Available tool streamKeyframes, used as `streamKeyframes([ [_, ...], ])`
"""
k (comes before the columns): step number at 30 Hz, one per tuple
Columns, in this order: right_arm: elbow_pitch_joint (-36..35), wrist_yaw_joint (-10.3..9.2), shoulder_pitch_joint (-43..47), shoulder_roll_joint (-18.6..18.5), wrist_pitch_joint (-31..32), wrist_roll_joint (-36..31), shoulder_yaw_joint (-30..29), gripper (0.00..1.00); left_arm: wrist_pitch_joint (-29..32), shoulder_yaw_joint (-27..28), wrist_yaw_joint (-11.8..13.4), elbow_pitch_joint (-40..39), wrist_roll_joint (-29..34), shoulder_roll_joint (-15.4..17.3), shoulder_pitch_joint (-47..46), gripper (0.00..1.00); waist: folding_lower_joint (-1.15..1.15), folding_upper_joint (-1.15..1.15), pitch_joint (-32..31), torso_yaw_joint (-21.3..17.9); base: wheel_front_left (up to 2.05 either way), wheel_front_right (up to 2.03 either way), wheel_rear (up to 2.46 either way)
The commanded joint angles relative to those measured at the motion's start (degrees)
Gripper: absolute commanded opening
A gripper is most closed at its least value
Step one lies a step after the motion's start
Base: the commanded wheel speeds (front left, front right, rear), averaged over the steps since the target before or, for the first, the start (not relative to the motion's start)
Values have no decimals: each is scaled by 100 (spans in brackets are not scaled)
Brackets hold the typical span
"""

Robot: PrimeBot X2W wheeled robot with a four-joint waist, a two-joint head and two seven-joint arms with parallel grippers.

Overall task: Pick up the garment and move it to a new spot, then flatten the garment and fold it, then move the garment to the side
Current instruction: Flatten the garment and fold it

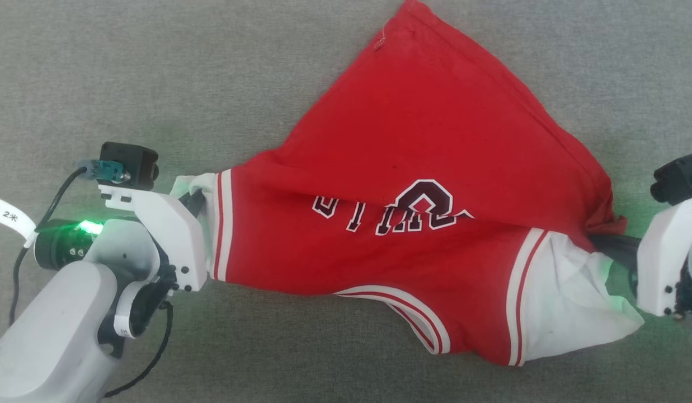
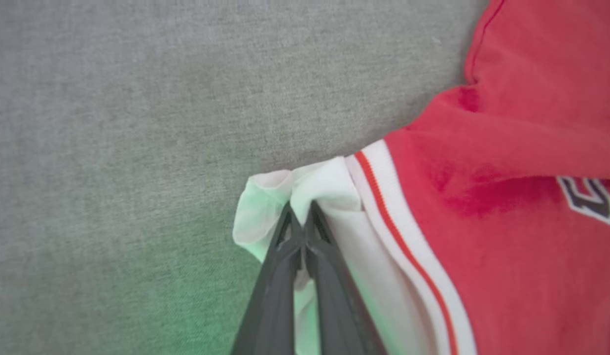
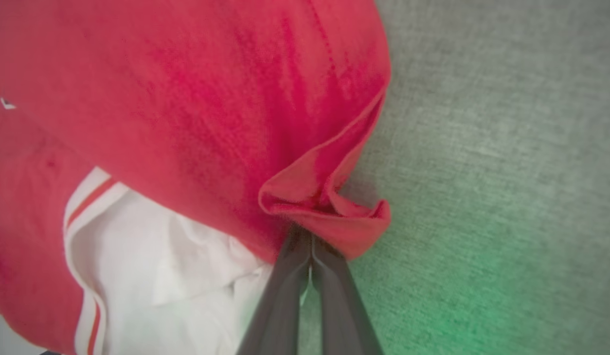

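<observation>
In the head view the garment [image 1: 413, 168] was stretched between the two grippers over a gray cloth-like surface [image 1: 155, 67]. Its long axis ran from 9 o'clock to 3 o'clock, with a taut ridge across the chest. The red body fanned out from that line toward 12 o'clock, where one hem corner met the top edge of the view. The striped neck trim [image 1: 413, 319] sagged toward 6 o'clock, so the collar end pointed at the robot and the lettering [image 1: 390, 210] read upside down, partly swallowed by a fold.

The left gripper [image 2: 301, 209] sat at the 9 o'clock end, fingers pressed together on the bunched white left sleeve [image 2: 329, 187], just outside the striped trim. The right gripper [image 3: 309, 236] sat at the 3 o'clock end, fingers pinched on a small folded flap of red cloth. The right sleeve [image 1: 569, 296] hung loose just beside that grip, drooping toward 4 o'clock.

The gray surface showed on all sides. The widest stretch lay from 9 to 11 o'clock, another wedge lay from 1 to 2 o'clock, and a band ran along 6 o'clock below the collar. Whether the shirt's middle rested on the surface or hung just off it could not be told.
</observation>
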Motion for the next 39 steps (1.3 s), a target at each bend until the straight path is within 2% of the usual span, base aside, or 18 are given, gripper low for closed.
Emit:
streamKeyframes([
  [1,314,-17,365,184,99,-93,258,0,-19,-4,-32,28,-21,-28,-30,0,0,0,11,-2,0,0,0],
  [2,476,-18,396,265,60,-138,267,0,-12,-11,-30,49,-20,-32,-44,0,0,0,14,-9,0,0,0],
  [3,594,-20,384,326,-18,-235,275,20,-17,-20,-39,66,-20,-43,-55,0,0,0,12,-12,0,0,0],
  [4,674,-24,334,371,-108,-310,269,100,-19,-27,-43,79,-25,-46,-65,0,0,0,11,-15,0,0,0],
  [6,729,-32,300,449,-150,-341,307,100,-22,-36,-44,101,-34,-48,-55,0,0,0,-7,-28,0,0,0],
  [10,431,-44,224,322,-231,-431,143,100,-44,-40,-16,105,-29,-23,13,0,0,0,-61,-40,0,0,0],
  [22,-1736,-13,295,361,-255,-559,-878,100,-67,-16,160,-8,-62,35,291,0,0,0,-220,-3,0,0,0],
  [27,-2281,-11,-103,290,-420,-719,-893,100,-82,-68,177,-101,-53,-27,289,0,0,0,-211,132,0,0,0],
  [33,-1856,-11,-1019,156,-752,-746,-419,100,-99,-175,138,-163,-13,-170,144,0,0,0,-88,417,0,0,0],
  [39,-719,-10,-2240,-146,-790,-616,298,100,-129,-417,22,-146,85,-443,-79,0,0,0,87,953,0,0,0],
])
